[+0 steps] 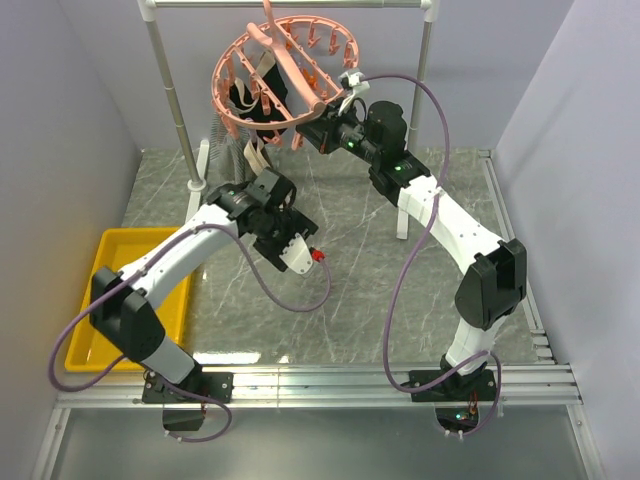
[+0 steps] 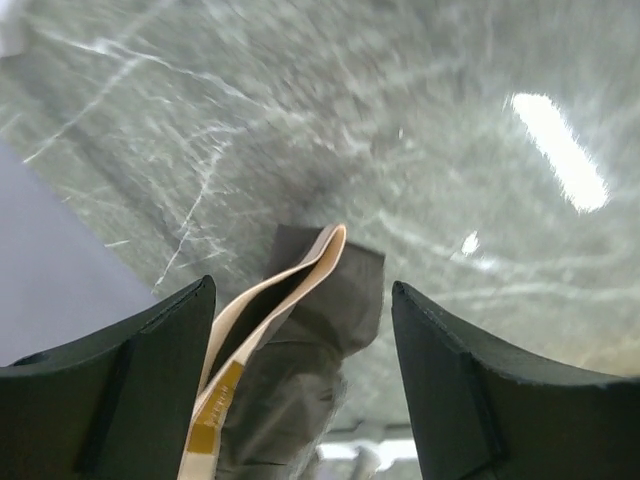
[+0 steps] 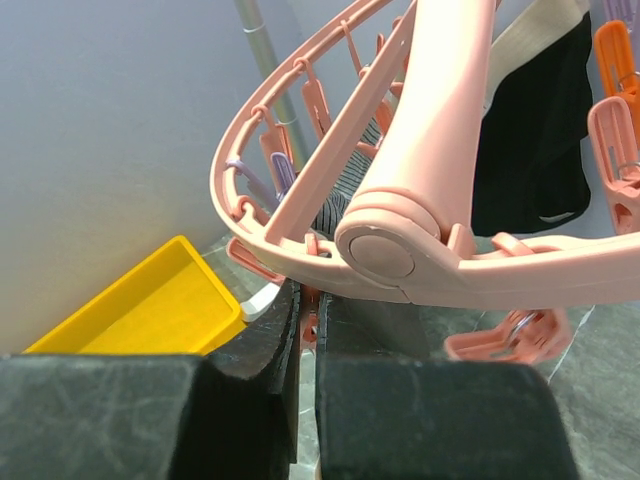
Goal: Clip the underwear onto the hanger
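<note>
The salmon-pink hanger [image 1: 275, 70] hangs tilted from the white rail, and its ring and crossbar [image 3: 430, 150] fill the right wrist view. My right gripper [image 1: 318, 120] is at the ring's near edge, its fingers shut [image 3: 310, 300] on one small clip peg [image 3: 311, 322]. The underwear [image 1: 252, 153] hangs below the ring's left side as dark grey-brown cloth with a beige waistband [image 2: 300, 275]. My left gripper [image 1: 254, 175] is open with the underwear [image 2: 320, 330] between its wide-apart fingers, closer to the left one. Which peg holds the cloth is hidden.
A black garment [image 3: 535, 130] and a grey patterned cloth [image 1: 228, 150] also hang from the hanger. The white rail [image 1: 290, 4] stands on two posts [image 1: 170, 90] at the back. A yellow bin [image 1: 130, 300] sits at the table's left edge. Grey walls close in both sides.
</note>
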